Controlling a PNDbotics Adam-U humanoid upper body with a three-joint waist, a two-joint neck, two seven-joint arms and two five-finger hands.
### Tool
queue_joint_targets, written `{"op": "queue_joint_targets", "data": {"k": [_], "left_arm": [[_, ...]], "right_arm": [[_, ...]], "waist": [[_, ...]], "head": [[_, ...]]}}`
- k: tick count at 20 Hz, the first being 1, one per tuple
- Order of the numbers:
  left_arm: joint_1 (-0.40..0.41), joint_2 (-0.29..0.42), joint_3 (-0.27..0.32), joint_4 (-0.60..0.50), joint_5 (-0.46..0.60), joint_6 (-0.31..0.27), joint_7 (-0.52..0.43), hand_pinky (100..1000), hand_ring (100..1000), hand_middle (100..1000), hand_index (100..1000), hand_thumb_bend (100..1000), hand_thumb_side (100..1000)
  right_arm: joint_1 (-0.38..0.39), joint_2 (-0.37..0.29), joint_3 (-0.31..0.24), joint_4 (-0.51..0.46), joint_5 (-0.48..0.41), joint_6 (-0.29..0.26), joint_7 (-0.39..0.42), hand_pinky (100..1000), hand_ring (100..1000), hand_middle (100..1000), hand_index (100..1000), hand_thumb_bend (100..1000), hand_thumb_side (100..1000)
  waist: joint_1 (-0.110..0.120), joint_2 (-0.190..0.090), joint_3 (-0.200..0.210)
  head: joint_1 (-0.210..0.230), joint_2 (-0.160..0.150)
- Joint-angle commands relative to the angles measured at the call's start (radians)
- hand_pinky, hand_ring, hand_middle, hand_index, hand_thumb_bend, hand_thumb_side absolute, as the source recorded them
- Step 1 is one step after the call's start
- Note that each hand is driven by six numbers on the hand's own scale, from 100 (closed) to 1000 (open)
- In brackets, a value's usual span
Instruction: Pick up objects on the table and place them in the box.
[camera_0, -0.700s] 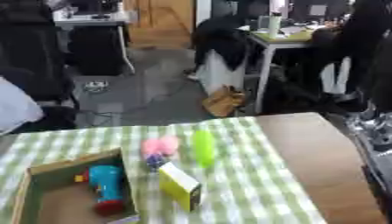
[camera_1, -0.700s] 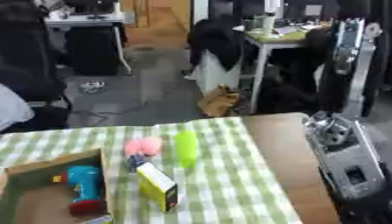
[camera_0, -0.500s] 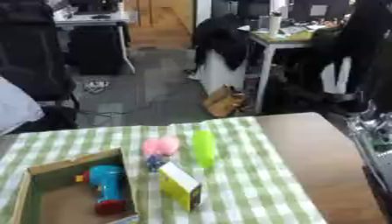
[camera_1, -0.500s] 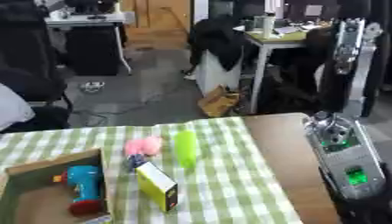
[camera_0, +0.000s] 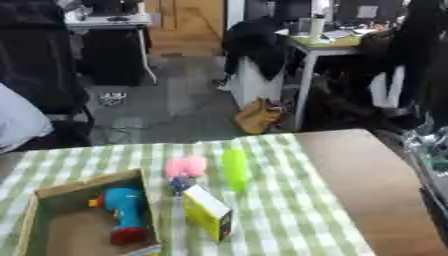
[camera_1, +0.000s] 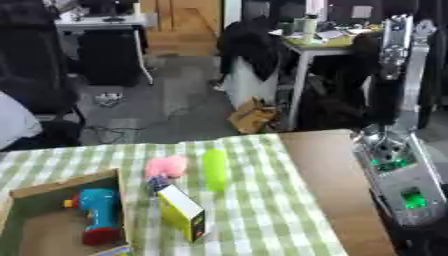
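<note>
No robot hand in either eye view here, so no way to say whether the fingers are spread or curled, or what they touch. The closest you get is in the right eye view: a silver arm (camera_1: 395, 180) along the right edge of the surface, with green lights on it, and a black and silver upright section above it. The left eye view only catches a sliver of that arm at its right border, so that's the big difference between the two.

The surface (camera_0: 363, 175) is bare brown wood on its right part, with a green checked cloth (camera_0: 280, 210) over the rest. Nearest the arm on the cloth is a lime green long thing (camera_0: 234, 170), lying roughly front to back near the far edge. Just left of it is a pink blob (camera_0: 185, 166), with a small dark blue thing (camera_0: 180, 183) touching its near side. Just in front of those stands a yellow carton (camera_0: 208, 219), close to the near edge.

The box (camera_0: 52, 192) sits at the near left corner of the surface, open top. A blue toy drill (camera_0: 125, 214) with a red base lies inside it, against the right wall.
</note>
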Motion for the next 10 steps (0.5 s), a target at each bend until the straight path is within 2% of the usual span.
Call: {"op": "queue_joint_targets", "data": {"k": [1,4,6,10], "left_arm": [[-0.012,0.022,0.003,-0.013,-0.001,0.002,-0.004,869,902,887,931,268,1000],[-0.011,0.023,0.002,-0.013,0.002,0.002,-0.006,868,902,887,931,269,1000],[-0.010,0.023,0.002,-0.013,0.003,0.003,-0.007,868,902,887,931,269,1000],[-0.011,0.020,-0.004,-0.013,0.006,0.002,-0.013,868,902,887,931,270,1000]], "right_arm": [[-0.031,-0.090,0.022,-0.020,-0.036,0.132,0.139,887,942,875,943,100,1000],[-0.060,-0.140,0.056,-0.020,-0.039,0.243,0.292,884,939,872,940,100,1000],[-0.079,-0.157,0.065,-0.020,-0.043,0.288,0.362,883,939,872,940,100,1000],[-0.144,-0.217,0.148,-0.020,-0.041,0.410,0.567,880,935,868,936,100,1000]], "waist": [[-0.006,-0.016,0.005],[-0.009,-0.022,0.013],[-0.010,-0.024,0.015],[-0.019,-0.037,0.025]], "head": [[-0.007,0.004],[-0.015,0.003],[-0.016,0.003],[-0.031,0.008]]}}
